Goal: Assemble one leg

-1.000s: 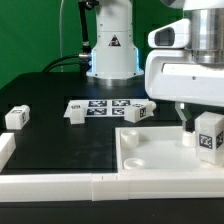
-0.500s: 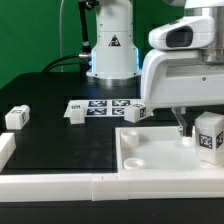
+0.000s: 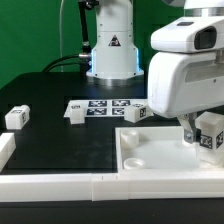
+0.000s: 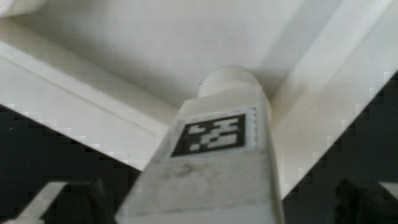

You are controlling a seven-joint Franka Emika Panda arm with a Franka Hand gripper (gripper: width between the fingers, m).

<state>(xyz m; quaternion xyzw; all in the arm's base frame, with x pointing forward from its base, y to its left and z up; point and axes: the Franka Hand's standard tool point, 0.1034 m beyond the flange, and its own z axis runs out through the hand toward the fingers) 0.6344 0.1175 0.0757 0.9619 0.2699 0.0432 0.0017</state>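
Note:
A leg (image 3: 211,135), a small white block with a black-and-white tag, stands upright on the large white panel (image 3: 155,155) at the exterior view's right. My gripper (image 3: 198,132) is lowered around it. One finger shows just to the exterior view's left of the leg. In the wrist view the leg (image 4: 210,150) rises between the two dark fingers (image 4: 71,203), with a gap on each side. The gripper (image 4: 217,208) is open. The panel (image 4: 160,40) lies beneath.
Three more legs lie on the black table: one (image 3: 16,117) at the exterior view's left, one (image 3: 76,111) and one (image 3: 138,113) beside the marker board (image 3: 105,105). A white rail (image 3: 60,186) runs along the front. The robot base (image 3: 110,50) stands behind.
My gripper has opened slightly, staying over the standing leg. The leg and the other parts have not moved.

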